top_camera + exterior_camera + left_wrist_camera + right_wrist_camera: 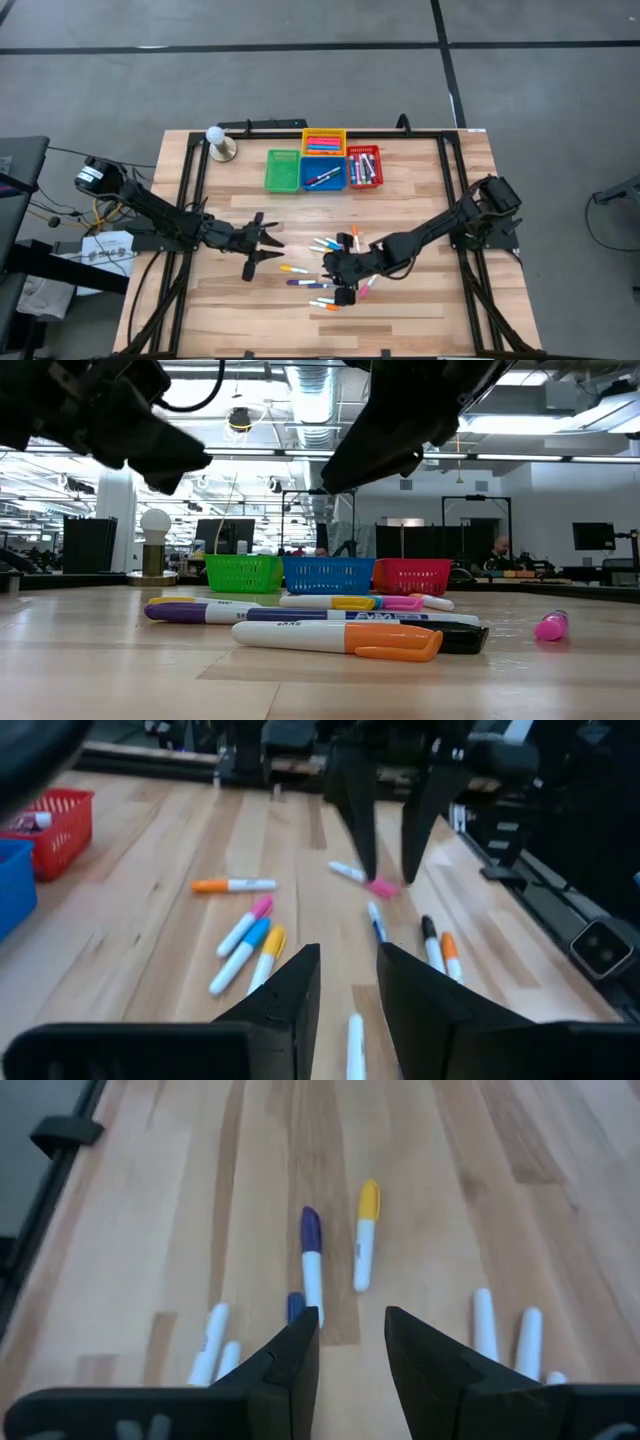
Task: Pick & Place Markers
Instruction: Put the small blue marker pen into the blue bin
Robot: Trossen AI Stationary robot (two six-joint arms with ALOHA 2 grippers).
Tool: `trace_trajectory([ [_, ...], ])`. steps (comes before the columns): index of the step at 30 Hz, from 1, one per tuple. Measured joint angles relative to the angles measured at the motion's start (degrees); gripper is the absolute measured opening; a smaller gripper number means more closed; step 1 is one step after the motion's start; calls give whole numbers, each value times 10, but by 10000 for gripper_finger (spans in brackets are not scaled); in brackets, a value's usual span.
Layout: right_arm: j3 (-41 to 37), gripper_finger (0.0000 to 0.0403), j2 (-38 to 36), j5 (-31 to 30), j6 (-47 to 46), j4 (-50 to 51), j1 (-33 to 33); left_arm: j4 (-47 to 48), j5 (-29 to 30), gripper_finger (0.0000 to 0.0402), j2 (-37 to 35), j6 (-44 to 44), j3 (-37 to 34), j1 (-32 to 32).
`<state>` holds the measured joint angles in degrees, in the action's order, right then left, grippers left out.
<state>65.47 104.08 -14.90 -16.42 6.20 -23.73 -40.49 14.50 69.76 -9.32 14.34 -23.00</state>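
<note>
Hovering: the dark two-finger right gripper (340, 280) hung low over the loose markers (312, 270), short thin pens with coloured caps scattered mid-table on the pale wooden table (420, 180), fingers apart and empty, probably lining up on the purple-capped one (311, 1250).
Waiting: the dark left gripper (268, 248) sat just beside the scatter, fingers parted, holding nothing.
Sorted: some markers lay in the small plastic baskets (322, 160) at the far edge.
Hidden: the right gripper covered part of the scatter from above; the low view still showed both sets of fingertips.

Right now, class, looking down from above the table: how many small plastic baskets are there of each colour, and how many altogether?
Green basket: 1
Yellow basket: 1
Blue basket: 1
Red basket: 1
Total: 4
</note>
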Motion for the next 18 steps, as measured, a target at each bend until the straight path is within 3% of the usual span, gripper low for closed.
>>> trace_trajectory([
  [18,0,107,39,-1,-46,9,-6,-5,0,102,0,-19,-20,-30],
])
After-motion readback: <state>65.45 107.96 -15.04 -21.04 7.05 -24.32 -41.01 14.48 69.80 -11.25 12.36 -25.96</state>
